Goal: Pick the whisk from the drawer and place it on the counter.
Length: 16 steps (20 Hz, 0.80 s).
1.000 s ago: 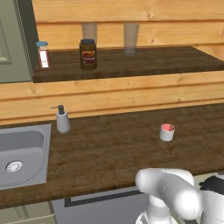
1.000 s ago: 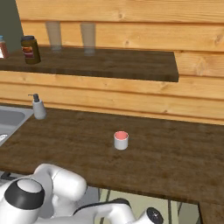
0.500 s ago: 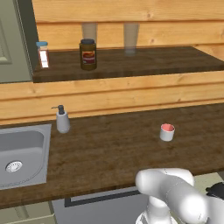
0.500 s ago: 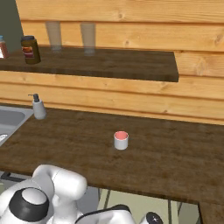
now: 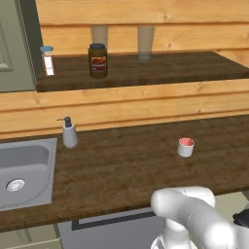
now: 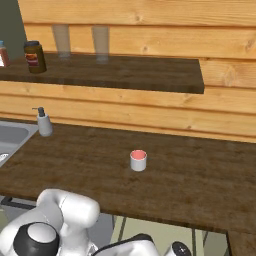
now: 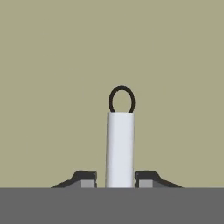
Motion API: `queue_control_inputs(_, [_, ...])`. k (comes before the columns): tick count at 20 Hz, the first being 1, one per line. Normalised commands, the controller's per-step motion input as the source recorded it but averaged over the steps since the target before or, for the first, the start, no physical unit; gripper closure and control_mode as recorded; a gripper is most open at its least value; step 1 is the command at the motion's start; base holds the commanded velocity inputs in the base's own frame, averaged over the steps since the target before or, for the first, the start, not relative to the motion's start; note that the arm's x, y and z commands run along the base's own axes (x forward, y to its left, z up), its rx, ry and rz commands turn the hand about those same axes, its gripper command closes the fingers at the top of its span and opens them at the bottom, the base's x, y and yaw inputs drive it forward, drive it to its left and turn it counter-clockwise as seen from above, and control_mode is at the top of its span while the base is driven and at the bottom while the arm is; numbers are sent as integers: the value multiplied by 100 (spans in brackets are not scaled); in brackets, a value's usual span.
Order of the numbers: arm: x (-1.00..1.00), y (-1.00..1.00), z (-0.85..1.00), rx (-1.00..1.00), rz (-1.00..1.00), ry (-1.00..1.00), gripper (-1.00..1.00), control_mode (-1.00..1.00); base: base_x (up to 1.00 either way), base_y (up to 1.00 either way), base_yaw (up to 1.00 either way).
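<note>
My base views are evenly and softly lit, rendered clean with no blur or glare, and the counter point(image 5: 121, 170) and shelf point(image 5: 146, 70) stay sharp to the edges. Only faint shadows sit under the soap bottle point(image 5: 69, 133) and the small cup point(image 6: 138, 160). Along my hand the flat olive surface point(image 7: 52, 65) is uniformly bright, shadowless, and the pale handle point(image 7: 120, 148) shows crisp edges.

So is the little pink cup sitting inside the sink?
No, the pink cup stands on the dark wood counter, far off to the side of the grey sink.
</note>
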Motion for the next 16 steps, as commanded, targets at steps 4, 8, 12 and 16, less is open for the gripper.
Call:
queue_control_inputs(4, [-21,0,42,0,0,-2,100,-100,0,0,0])
queue_control_inputs(8, [-31,-8,100,2,-1,-7,100,-100,0,0,0])
queue_control_inputs(12, [-10,-1,100,2,-5,-11,100,-100,0,0,0])
queue_control_inputs(16, [6,28,100,0,-10,-7,100,-100,0,0,0])
